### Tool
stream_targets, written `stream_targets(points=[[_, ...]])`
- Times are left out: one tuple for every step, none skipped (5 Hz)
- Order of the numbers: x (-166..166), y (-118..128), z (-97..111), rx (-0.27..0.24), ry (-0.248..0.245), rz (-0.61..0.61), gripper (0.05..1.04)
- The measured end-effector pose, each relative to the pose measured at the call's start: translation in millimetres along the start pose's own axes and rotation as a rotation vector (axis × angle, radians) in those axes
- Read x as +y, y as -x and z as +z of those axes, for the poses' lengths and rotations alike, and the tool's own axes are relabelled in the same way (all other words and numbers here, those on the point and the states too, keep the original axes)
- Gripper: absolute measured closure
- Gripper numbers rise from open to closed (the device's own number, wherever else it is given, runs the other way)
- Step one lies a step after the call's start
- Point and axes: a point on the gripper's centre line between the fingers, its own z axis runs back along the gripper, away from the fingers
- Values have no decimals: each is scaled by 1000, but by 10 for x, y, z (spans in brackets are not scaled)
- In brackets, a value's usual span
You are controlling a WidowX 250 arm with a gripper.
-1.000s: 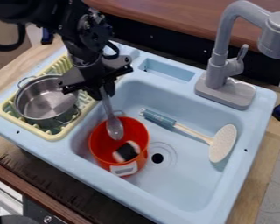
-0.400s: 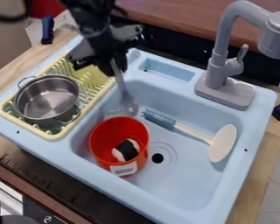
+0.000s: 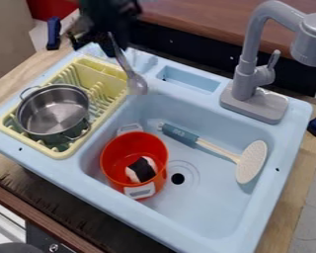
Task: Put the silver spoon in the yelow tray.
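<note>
One pale blue sink unit [image 3: 207,215], set into a wooden surface [image 3: 22,76].

Left: one yellow tray [image 3: 42,148], slotted like a dish rack. A steel pot [image 3: 55,106] occupied its near part; slots and dividers lay exposed at its far part.

Left of centre, far: one black hand [image 3: 110,40], clamped on the handle of the silver spoon [image 3: 138,85]. Spoon held aslant, handle up, bowl down, just beside the tray's far right corner as seen, not laid in it.

Change noted: hand and spoon had travelled from above the red pot [image 3: 121,149] towards the far side. The spoon was thus clear of the pot, and the tray's far part had come unobstructed. Judged outstanding: a shift left over the free slots, a lowering, a release; the bowl might catch the tray's rim.

Centre: the red pot, holding one black-and-white item [image 3: 142,169].

Right: one skimmer [image 3: 252,162], teal-handled; farther, one grey tap [image 3: 253,106].
</note>
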Motion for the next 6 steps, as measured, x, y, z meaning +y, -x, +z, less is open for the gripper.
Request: stream_targets(points=[[83, -198, -20, 16, -4, 114, 908], [161, -276, -104, 9, -19, 236, 908], [156, -350, -242, 11, -43, 330, 908], [103, -381, -329, 30, -43, 368, 908], [92, -380, -345, 33, -40, 382, 908], [64, -360, -416, 71, -40, 361, 878]])
